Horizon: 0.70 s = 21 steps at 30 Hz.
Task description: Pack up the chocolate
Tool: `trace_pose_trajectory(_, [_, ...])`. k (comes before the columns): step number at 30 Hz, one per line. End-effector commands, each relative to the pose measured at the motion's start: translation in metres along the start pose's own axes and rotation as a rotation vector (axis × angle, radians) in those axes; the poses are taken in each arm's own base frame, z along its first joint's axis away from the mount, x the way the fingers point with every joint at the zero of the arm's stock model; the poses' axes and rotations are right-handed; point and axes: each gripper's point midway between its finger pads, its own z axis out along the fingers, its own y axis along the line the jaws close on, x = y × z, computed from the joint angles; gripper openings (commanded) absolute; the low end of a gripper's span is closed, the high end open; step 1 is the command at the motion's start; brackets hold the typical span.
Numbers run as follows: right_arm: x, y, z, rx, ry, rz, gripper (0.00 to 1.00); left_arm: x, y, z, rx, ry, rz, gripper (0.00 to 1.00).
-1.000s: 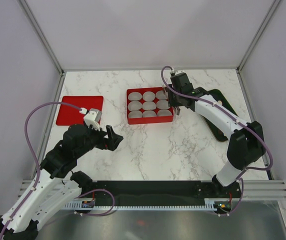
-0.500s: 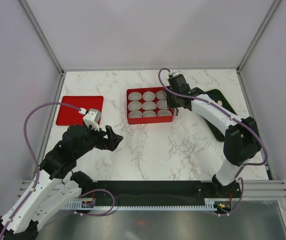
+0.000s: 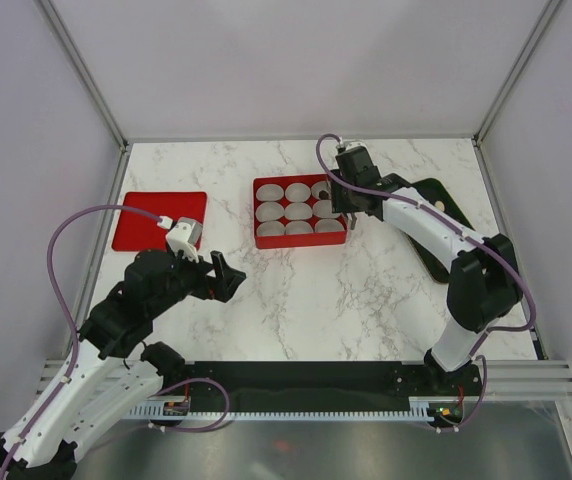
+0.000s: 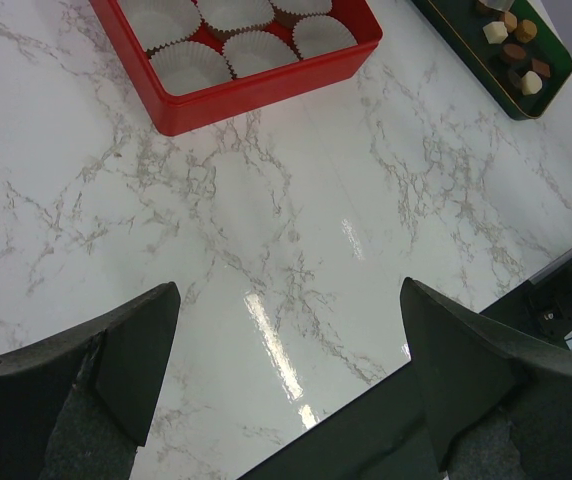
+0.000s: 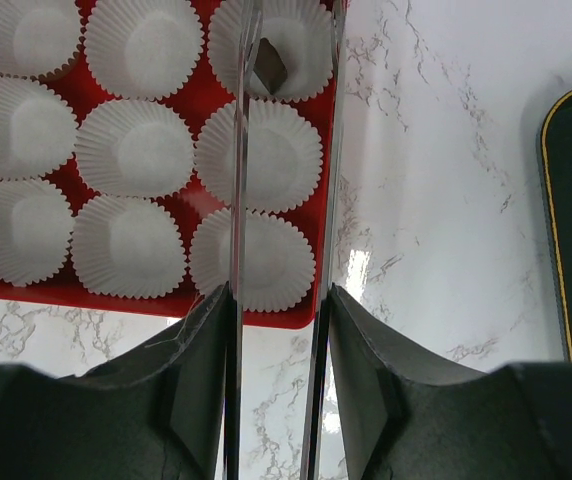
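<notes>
Marble-patterned surface (image 3: 296, 300) carried a red box (image 3: 299, 243) at its centre, fitted with nine white paper cups (image 5: 134, 148) in three rows of three. Right gripper (image 5: 296, 20) was positioned over the box's right-hand column, its two thin fingers (image 5: 234, 250) reaching toward the far-right corner cup. One dark chocolate piece (image 5: 269, 65) lay inside that cup. It sat close against the left finger, with a clear gap to the other. The jaws stood wider than the piece and were not clamping it; the gripper was released.

Further chocolates (image 4: 514, 45), dark brown, tan and cream, sat clustered in a dark green tray (image 4: 549, 80). The tray lay to the right of the box, well apart from it, and the right arm covered part of it in the overhead view.

Left gripper (image 4: 288, 290) hung above bare surface near the front-left corner of the box, jaws spread wide and holding nothing. Flat red lid (image 3: 151, 225) lay near the left edge of the surface, apart from the box.
</notes>
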Motion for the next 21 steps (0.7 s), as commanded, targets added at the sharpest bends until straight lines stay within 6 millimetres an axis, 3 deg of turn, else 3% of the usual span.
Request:
trace_pose_trajectory(1, [-0.04, 0.011, -0.024, -0.041, -0.121, 0.017, 0.49, -0.002, 0.0, 0.0, 0.002, -0.01, -0.005, 1.0])
trace_pose_trajectory(6, [-0.054, 0.016, -0.061, -0.098, -0.142, 0.022, 0.47, 0.0, -0.001, 0.002, 0.005, 0.0, -0.005, 1.0])
trace_pose_trajectory(10, [-0.055, 0.002, -0.092, -0.072, -0.162, 0.014, 0.47, -0.002, -0.002, 0.001, 0.009, -0.003, -0.005, 1.0])
trace_pose_trajectory(12, [-0.05, -0.021, -0.101, 0.019, -0.164, 0.012, 0.47, -0.002, -0.002, 0.0, 0.009, -0.007, -0.003, 1.0])
trace_pose_trajectory(17, [-0.019, -0.075, -0.094, 0.136, -0.081, 0.059, 0.48, -0.004, -0.003, -0.003, 0.016, -0.024, -0.003, 1.0])
trace_pose_trajectory(21, [0.0, -0.132, -0.091, 0.267, -0.036, 0.151, 0.48, -0.004, -0.003, -0.003, 0.018, -0.021, -0.003, 1.0])
